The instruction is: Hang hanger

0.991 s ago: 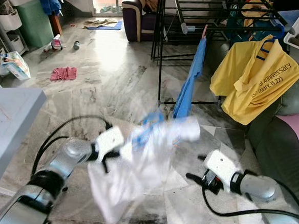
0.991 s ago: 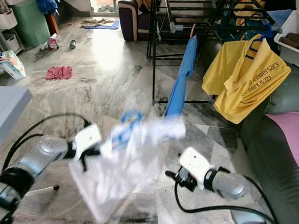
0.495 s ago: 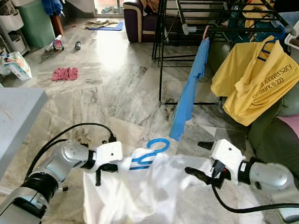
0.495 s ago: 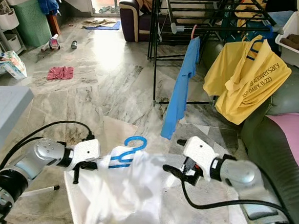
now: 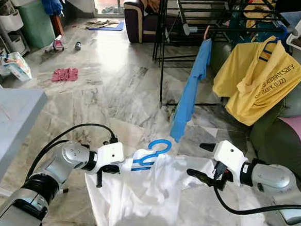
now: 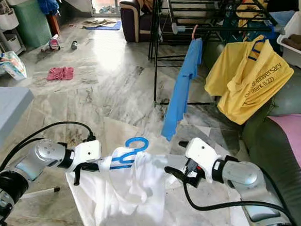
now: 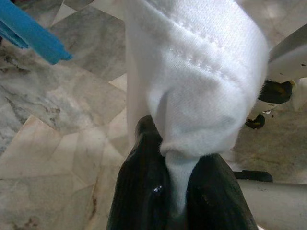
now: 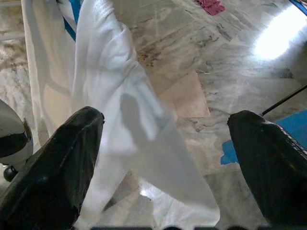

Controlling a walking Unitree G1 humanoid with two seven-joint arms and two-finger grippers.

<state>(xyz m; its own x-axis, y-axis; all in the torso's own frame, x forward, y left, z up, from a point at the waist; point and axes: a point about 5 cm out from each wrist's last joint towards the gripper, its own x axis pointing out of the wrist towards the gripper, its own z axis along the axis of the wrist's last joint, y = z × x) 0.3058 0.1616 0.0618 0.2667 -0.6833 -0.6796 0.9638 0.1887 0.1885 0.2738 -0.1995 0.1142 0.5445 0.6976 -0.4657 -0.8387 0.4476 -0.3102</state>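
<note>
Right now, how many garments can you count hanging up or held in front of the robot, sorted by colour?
White: 1, the white shirt, on the blue hanger
Blue: 1, the blue shirt on the rack
Yellow: 1, the yellow shirt
Total: 3

Marble floor gleaming under daylight at 12 o'clock; black drying rack standing at 1; sofa sitting beyond.

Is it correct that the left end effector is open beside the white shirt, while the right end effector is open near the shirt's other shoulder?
Not quite. The left end effector is shut on the white shirt, as the left wrist view shows. The right end effector is indeed open.
</note>
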